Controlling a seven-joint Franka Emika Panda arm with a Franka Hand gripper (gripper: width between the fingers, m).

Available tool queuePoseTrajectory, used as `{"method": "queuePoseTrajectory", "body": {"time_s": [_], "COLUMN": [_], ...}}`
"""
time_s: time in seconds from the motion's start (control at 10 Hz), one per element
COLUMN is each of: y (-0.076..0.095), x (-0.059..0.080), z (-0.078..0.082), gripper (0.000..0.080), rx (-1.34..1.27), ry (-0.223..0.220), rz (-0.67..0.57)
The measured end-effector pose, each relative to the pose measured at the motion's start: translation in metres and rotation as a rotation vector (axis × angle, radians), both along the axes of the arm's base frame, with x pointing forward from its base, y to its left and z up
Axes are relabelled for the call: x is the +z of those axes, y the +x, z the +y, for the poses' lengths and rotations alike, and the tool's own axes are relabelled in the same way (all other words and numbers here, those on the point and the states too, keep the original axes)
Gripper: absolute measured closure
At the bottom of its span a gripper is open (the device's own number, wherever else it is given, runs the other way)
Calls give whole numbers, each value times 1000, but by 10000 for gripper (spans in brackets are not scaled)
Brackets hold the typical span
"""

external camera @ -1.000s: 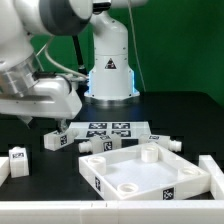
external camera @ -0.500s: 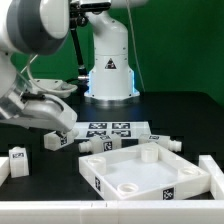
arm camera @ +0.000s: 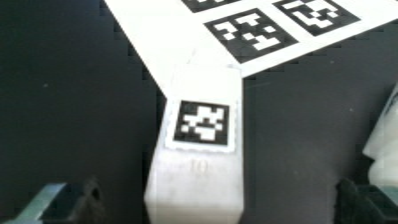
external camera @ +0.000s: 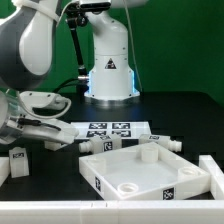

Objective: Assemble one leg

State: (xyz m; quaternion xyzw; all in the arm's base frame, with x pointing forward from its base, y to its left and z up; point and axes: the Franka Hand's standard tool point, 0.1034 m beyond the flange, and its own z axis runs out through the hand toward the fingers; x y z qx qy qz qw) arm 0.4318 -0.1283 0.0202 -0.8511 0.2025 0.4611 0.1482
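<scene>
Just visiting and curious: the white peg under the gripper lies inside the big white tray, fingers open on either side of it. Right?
Not quite. The wrist view shows the leg lying on the dark table next to the marker board, not inside the tray. The fingers of the gripper are open on either side of it.

Bare black table (arm camera: 71, 120) runs along both long sides of the leg (arm camera: 199, 140), leaving room for a finger on each side. Its far end crowds the marker board (arm camera: 178, 25). The big white panel (external camera: 140, 172) stands close on the exterior view's right.
</scene>
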Motion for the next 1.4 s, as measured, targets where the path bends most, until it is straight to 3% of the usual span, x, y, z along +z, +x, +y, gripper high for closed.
{"method": "queuePoseTrajectory", "body": {"time_s": [0.2,0.5,0.6,0.7,0.8,0.9,1.0,1.2,1.4], "y": [-9,-8,-7,-7,-6,-6,-3,7,27], "x": [-4,-9,-10,-10,-11,-10,-8,9,50], "z": [2,0,-1,-1,0,1,3,11,33], "gripper": [151,151,270,270,453,517,517,517,517], "rx": [-2,1,4,4,5,8,14,33,65], "ry": [6,-1,-2,-3,-3,-3,-4,0,-1], "rz": [14,-1,-9,-10,-11,-12,-17,-37,-82]}}
